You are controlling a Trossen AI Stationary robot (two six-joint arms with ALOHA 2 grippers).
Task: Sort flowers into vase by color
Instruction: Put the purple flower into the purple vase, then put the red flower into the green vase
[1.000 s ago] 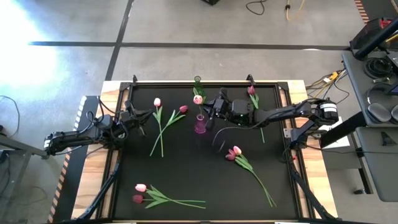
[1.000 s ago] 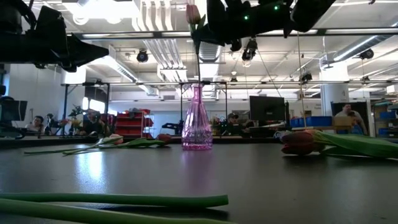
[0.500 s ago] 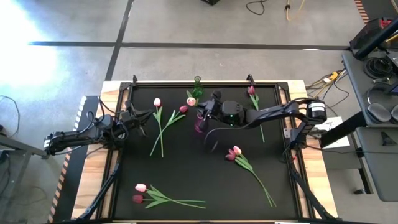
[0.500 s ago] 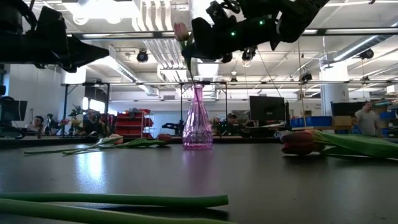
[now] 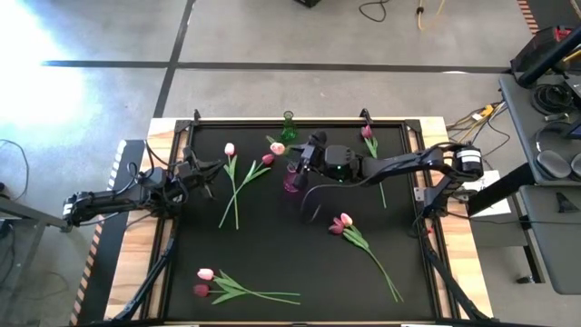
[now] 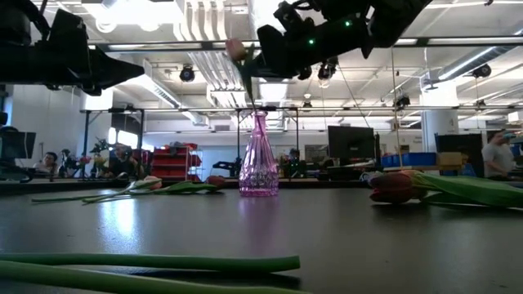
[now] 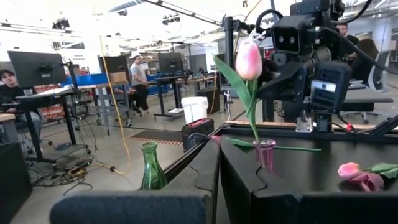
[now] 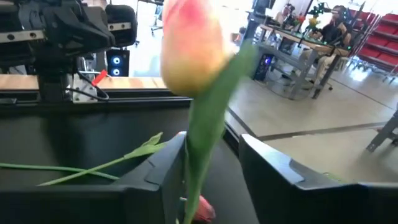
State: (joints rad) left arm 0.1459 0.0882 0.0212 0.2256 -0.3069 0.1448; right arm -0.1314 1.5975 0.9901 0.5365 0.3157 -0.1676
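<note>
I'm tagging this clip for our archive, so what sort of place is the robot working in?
Most likely a large open robotics lab or workshop. Beyond the black table the low view shows exposed ceiling ducts, rows of workbenches with monitors, and people at other stations.

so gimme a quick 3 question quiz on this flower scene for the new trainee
1. True or false: the green vase holds a flower.
2. The upright pink tulip has its stem in: A) the green vase B) the pink vase C) no vase
3. Which gripper hangs over the pink vase?
Key: 1 false; 2 B; 3 the right gripper
</note>
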